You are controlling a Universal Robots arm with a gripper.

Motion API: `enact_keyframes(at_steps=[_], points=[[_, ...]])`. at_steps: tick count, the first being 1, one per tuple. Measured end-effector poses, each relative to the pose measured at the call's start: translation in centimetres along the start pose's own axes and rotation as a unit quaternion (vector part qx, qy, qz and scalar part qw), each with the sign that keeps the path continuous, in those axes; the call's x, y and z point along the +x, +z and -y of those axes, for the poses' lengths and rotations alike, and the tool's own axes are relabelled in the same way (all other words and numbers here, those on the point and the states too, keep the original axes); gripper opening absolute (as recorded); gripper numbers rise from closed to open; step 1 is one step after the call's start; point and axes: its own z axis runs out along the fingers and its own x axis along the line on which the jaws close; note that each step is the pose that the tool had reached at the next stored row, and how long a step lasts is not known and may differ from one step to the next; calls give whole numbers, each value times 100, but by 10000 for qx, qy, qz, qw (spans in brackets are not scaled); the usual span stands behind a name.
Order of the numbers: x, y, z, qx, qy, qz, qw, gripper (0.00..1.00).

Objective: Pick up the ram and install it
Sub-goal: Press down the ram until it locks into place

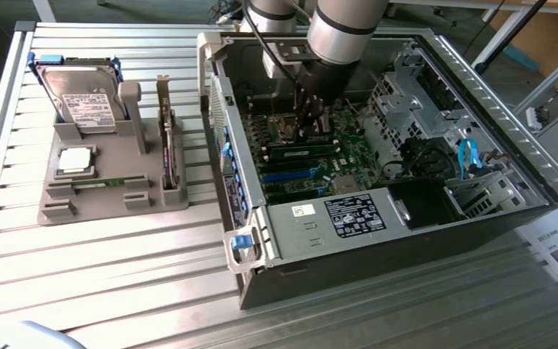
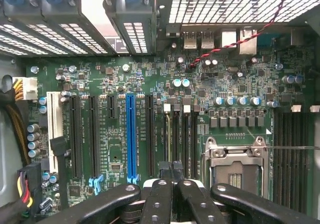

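Note:
The ram (image 1: 304, 151) is a long green stick with dark chips. It stands on edge in a memory slot inside the open computer case (image 1: 376, 251), between the processor socket (image 2: 235, 159) and the blue slot (image 2: 131, 134). In the wrist view the ram (image 2: 167, 139) is a thin pale line along its slot. My gripper (image 1: 310, 132) reaches down into the case right over the middle of the stick. Its black fingers (image 2: 171, 170) are pressed together, tips near the stick's top edge. Whether they pinch the edge, rest on it or stay clear of it I cannot tell.
On the exterior view's left stands a grey holder (image 1: 56, 211) with a hard drive (image 1: 85, 102), a square silver processor (image 1: 75, 160), an upright expansion card (image 1: 168, 138) and a thin green strip (image 1: 99, 183). Drive cages, cables and the power supply (image 1: 357, 214) crowd the case.

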Motion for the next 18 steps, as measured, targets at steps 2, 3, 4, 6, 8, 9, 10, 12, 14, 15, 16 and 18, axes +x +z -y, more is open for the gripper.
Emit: enact_keyframes(at_steps=[2, 3, 4, 6, 8, 9, 10, 12, 14, 15, 16, 18], points=[[0, 30, 1, 0, 0, 0, 10000, 10], [0, 46, 1, 0, 0, 0, 10000, 10], [1, 63, 1, 0, 0, 0, 10000, 10], [1, 93, 2, 0, 0, 0, 10000, 10], [2, 117, 2, 0, 0, 0, 10000, 10], [2, 127, 2, 0, 0, 0, 10000, 10], [2, 135, 2, 0, 0, 1, 10000, 10], [2, 147, 2, 0, 0, 0, 10000, 10], [2, 161, 3, 0, 0, 0, 10000, 10], [3, 165, 3, 0, 0, 0, 10000, 10], [3, 164, 3, 0, 0, 0, 10000, 10], [3, 164, 3, 0, 0, 0, 10000, 10]])
